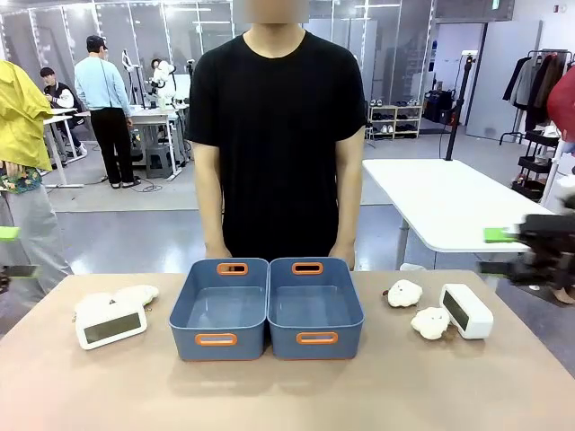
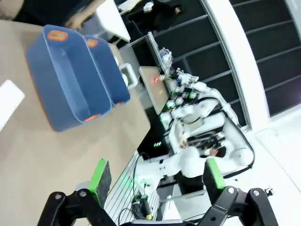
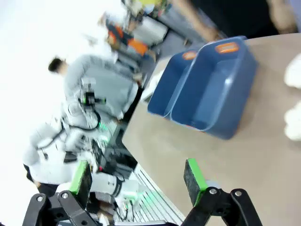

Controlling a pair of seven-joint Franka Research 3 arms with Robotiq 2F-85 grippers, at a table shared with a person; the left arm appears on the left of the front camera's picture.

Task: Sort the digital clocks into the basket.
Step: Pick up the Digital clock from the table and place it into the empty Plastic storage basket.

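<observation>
Left gripper [image 2: 157,175] spread wide, empty, hovering over the tan surface [image 2: 37,155] edge, right gripper [image 3: 137,176] likewise wide, empty, facing two blue rectangular plastic baskets [image 3: 221,94]

Open-plan lab hall: workbenches [image 1: 154,113], glass partitions [image 1: 135,27], shelving [image 1: 395,121], clothes rack [image 1: 539,81], bare grey floor [image 1: 135,233].

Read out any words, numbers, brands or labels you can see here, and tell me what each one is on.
No text here can be read.
Left digital clock: display dark, no digits to make out.
Right digital clock: display dark, no digits either.
Left blue basket and right blue basket: no labels visible.
</observation>
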